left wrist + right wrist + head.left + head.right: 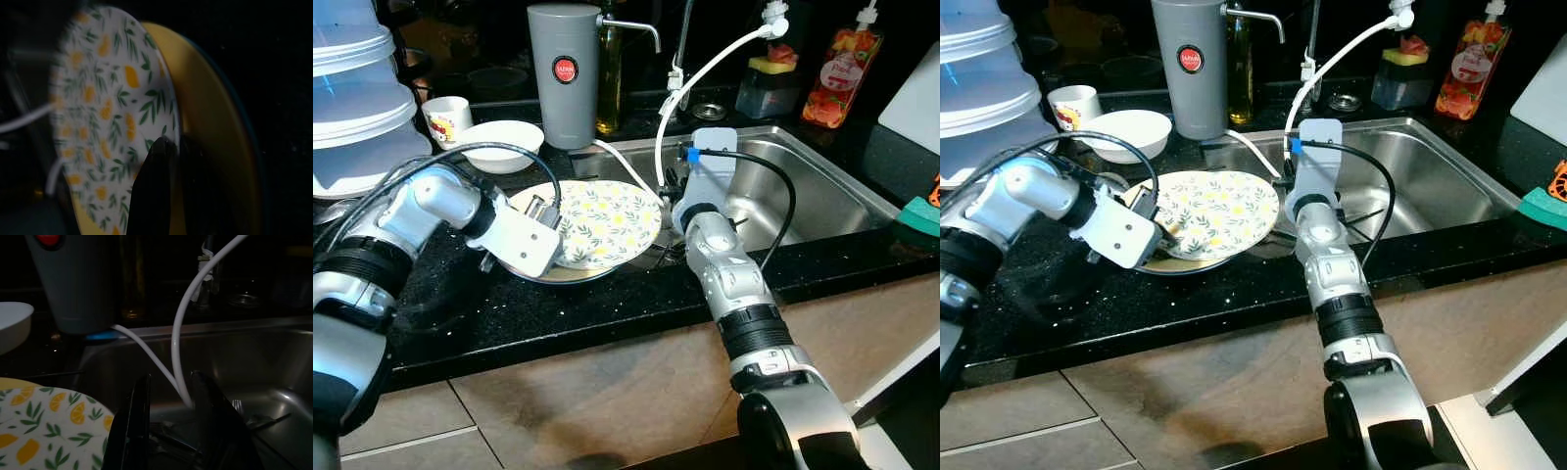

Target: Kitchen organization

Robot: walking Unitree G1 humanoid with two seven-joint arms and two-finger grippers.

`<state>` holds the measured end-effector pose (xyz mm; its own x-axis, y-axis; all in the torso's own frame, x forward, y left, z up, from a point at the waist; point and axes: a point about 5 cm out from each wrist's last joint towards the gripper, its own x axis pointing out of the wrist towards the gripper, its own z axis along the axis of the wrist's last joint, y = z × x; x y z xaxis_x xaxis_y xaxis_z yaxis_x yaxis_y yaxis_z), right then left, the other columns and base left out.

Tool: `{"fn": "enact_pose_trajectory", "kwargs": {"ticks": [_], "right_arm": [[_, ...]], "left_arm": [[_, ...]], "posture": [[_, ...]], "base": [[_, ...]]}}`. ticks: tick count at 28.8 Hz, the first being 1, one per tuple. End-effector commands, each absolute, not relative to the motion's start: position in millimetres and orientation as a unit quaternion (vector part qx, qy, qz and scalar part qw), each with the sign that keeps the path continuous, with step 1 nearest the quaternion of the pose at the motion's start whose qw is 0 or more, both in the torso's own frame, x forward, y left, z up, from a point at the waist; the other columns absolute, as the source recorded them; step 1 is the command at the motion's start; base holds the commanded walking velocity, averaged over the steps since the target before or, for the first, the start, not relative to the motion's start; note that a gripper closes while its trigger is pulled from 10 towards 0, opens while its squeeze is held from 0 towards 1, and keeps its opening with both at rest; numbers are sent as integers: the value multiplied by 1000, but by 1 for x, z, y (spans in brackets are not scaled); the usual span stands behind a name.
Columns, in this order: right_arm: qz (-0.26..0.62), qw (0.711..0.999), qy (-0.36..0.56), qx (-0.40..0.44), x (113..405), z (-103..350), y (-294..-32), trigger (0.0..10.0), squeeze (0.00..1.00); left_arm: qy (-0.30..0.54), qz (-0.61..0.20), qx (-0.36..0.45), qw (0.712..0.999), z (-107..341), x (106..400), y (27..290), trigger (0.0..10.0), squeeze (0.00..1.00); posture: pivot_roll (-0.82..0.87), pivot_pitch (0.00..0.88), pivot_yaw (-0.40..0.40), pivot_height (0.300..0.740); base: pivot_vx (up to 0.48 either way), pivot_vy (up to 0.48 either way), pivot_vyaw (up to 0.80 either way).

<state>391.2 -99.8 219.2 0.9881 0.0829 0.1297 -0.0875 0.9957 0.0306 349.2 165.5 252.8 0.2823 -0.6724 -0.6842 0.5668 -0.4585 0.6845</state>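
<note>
Here the left gripper [1167,233] is pinching the patterned plate [1219,210] at its nine o'clock rim, tilting it off the yellow plate [215,147]; lifting should be slow. The right gripper [168,396], fingers apart, is waiting at three o'clock over the sink [822,191].

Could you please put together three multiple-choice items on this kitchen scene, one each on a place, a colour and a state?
1. Where does the white bowl stand?
A. in the sink
B. on the counter behind the patterned plate
C. on the floor

2. What colour is the tall dispenser?
A. grey
B. green
C. orange

3. What is the left gripper doing?
A. hanging idle
B. holding a cup
C. gripping the patterned plate's rim

Answers:
1 B, the bowl sits on the black counter beyond the plate.
2 A, its body is grey with a red badge.
3 C, its fingers close on the rim.
</note>
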Motion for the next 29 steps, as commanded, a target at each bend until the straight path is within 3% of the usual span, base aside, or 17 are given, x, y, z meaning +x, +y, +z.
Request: {"fn": "enact_pose_trajectory", "kwargs": {"ticks": [1, 10, 16, 18, 21, 22, 23, 24, 25, 27, 28, 29], "right_arm": [[38, 997, -67, 22, 393, 221, -100, 10000, 0], [31, 997, -71, 28, 395, 222, -102, 10000, 0], [22, 996, -80, 33, 395, 225, -106, 10000, 0], [7, 995, -91, 42, 394, 228, -113, 10000, 0], [-11, 993, -106, 52, 393, 231, -120, 10000, 0], [-24, 991, -119, 60, 392, 235, -126, 10000, 0], [-36, 989, -131, 67, 391, 238, -131, 10000, 0], [-36, 989, -131, 67, 391, 238, -131, 10000, 0], [-54, 984, -150, 73, 389, 243, -140, 10000, 0], [-68, 978, -178, 87, 385, 250, -149, 10000, 0], [-73, 971, -206, 100, 381, 259, -158, 10000, 0], [-73, 971, -206, 100, 381, 259, -158, 10000, 0]], "left_arm": [[-13, -610, 614, 501, 239, 348, 169, 0, 0], [-52, -573, 630, 521, 273, 350, 171, 0, 0], [-110, -476, 672, 556, 329, 355, 179, 0, 0], [-151, -405, 697, 572, 357, 356, 183, 0, 0], [-171, -369, 709, 576, 368, 355, 185, 0, 0], [-179, -356, 713, 577, 370, 355, 185, 510, 0], [-186, -345, 715, 579, 371, 356, 184, 3294, 0], [-186, -345, 715, 579, 371, 356, 184, 3294, 0], [-192, -337, 716, 580, 371, 356, 184, 4510, 0], [-206, -322, 715, 586, 373, 357, 182, 4353, 0], [-217, -308, 713, 591, 374, 359, 181, 3255, 0], [-217, -308, 713, 591, 374, 359, 181, 3255, 0]], "posture": [[80, 0, -24, 740], [82, 0, -22, 740], [82, 0, -22, 740], [89, 0, -17, 740], [93, 0, -16, 740], [93, 0, -16, 740], [93, 0, -16, 740], [93, 0, -16, 740], [92, 0, -21, 740], [87, 0, -18, 740], [87, 0, -18, 740], [87, 0, -18, 740]], "base": [[0, 0, 0], [0, 0, 0], [0, 0, 0], [0, 0, 0], [0, 0, 0], [0, 0, 0], [0, 0, 0], [0, 0, 0], [0, 0, 0], [0, 0, 0], [0, 0, 0], [0, 0, 0]]}}
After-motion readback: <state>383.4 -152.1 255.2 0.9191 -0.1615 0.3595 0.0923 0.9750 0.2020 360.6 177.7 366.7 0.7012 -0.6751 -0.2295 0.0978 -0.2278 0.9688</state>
